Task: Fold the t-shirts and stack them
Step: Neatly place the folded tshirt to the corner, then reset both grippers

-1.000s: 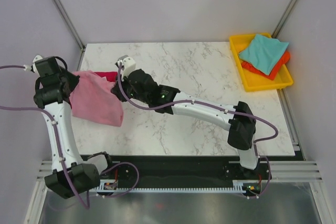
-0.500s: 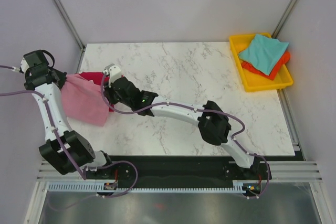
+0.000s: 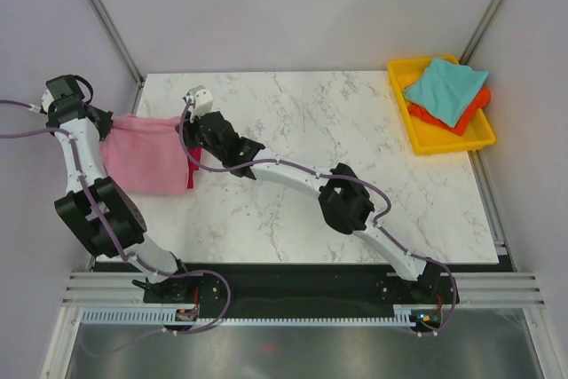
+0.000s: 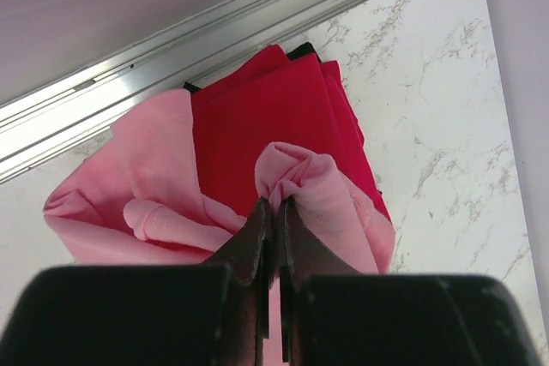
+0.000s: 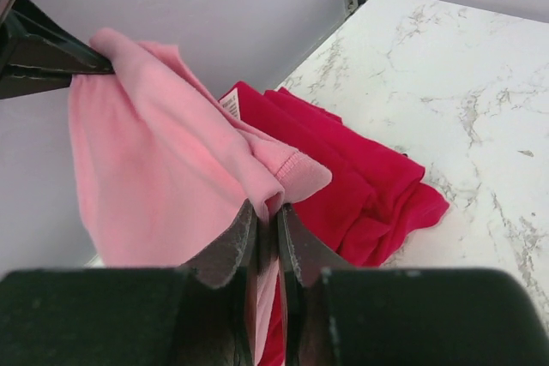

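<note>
The light pink t-shirt (image 3: 146,155) hangs spread between my two grippers at the table's far left, over the crimson red t-shirt (image 3: 192,172), which lies folded on the marble. My left gripper (image 3: 105,123) is shut on the pink shirt's left corner (image 4: 296,169). My right gripper (image 3: 190,129) is shut on its right corner (image 5: 283,179). The red shirt shows under the pink one in the left wrist view (image 4: 266,117) and the right wrist view (image 5: 343,169). The teal t-shirt (image 3: 445,86) lies on the orange t-shirt (image 3: 475,106) in the yellow tray.
The yellow plastic tray (image 3: 426,135) stands at the table's far right corner. A metal rail (image 4: 214,36) and the grey wall run along the table's left edge, close to my left gripper. My right arm stretches across the marble table (image 3: 355,122).
Both grippers moved together toward the far left, lowering the pink shirt. It now covers most of the red shirt.
</note>
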Controlling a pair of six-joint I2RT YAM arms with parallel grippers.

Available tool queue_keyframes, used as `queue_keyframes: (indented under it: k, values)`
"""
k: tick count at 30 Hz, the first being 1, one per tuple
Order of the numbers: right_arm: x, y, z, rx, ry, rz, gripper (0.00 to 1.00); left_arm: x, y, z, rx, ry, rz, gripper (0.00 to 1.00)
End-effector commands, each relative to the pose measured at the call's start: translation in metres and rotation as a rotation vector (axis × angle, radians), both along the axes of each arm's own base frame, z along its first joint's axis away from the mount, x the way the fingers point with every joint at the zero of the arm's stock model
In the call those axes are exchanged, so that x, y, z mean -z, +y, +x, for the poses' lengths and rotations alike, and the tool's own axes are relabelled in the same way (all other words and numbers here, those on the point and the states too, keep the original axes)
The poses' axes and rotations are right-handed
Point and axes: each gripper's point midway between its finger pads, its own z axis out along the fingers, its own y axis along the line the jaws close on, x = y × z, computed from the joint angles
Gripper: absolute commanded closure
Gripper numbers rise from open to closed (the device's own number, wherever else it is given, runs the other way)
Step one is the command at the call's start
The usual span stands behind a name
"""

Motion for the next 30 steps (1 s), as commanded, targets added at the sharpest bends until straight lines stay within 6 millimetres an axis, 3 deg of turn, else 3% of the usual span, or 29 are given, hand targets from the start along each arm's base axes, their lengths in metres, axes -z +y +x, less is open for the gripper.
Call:
queue_keyframes:
  k: [1,7,11,14,15,16,17,18,19,21,26,30]
  values:
    - [-0.030,-0.012,0.036,0.061,-0.045,0.123,0.96,-0.013,0.023,0.028,-0.037,-0.098,0.041,0.98]
    - [-0.014,-0.018,0.067,0.080,-0.047,0.192,0.91,0.010,0.035,0.058,-0.014,-0.106,0.022,0.98]
    - [0.001,-0.020,0.085,0.117,-0.070,0.244,0.94,0.036,0.039,0.091,0.011,-0.168,-0.031,0.98]
    - [0.003,-0.021,0.097,0.125,-0.099,0.308,0.91,0.035,0.038,0.112,0.045,-0.221,-0.051,0.98]
    - [0.005,-0.023,0.101,0.138,-0.103,0.317,0.89,0.045,0.038,0.121,0.062,-0.218,-0.057,0.94]
    - [0.006,-0.025,0.106,0.148,-0.110,0.331,0.76,0.045,0.040,0.126,0.069,-0.220,-0.052,0.88]
    - [0.007,-0.026,0.110,0.149,-0.118,0.347,0.63,0.039,0.044,0.131,0.066,-0.226,-0.035,0.75]
    - [0.008,-0.031,0.116,0.159,-0.119,0.356,0.45,0.041,0.046,0.131,0.055,-0.218,-0.032,0.47]
    - [0.008,-0.034,0.119,0.168,-0.114,0.367,0.15,0.039,0.049,0.131,0.047,-0.215,-0.014,0.36]
    - [0.005,-0.040,0.124,0.172,-0.121,0.372,0.04,0.034,0.051,0.133,0.056,-0.216,0.013,0.14]
    - [-0.008,-0.048,0.118,0.162,-0.115,0.347,0.10,0.016,0.045,0.123,0.077,-0.229,0.044,0.13]
    - [-0.024,-0.058,0.104,0.145,-0.091,0.314,0.20,-0.012,0.025,0.112,0.123,-0.260,0.073,0.13]
